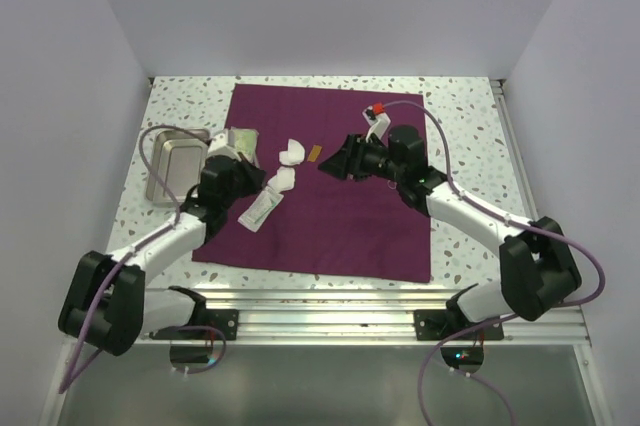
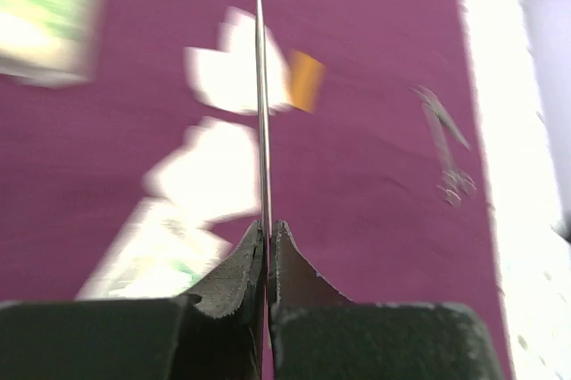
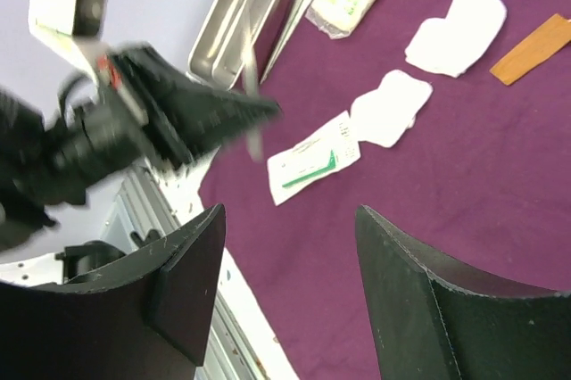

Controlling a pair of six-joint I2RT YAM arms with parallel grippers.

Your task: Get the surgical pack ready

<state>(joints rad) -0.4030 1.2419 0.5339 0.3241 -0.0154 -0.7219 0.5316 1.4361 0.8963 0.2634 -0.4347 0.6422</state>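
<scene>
So, left gripper (image 2: 268, 235) pinched thin metal instrument (image 2: 261, 112) over purple cloth (image 2: 375, 246); right gripper (image 3: 290, 215) jaws stood spread wide, nothing between them.

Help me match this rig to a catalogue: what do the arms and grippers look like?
Both the left arm and right arm have white links joined by black joint housings, each trailed by a lilac cable. The left gripper and right gripper are black, with two wedge-shaped fingers. The right wrist carries a white camera block with a red mark.
</scene>
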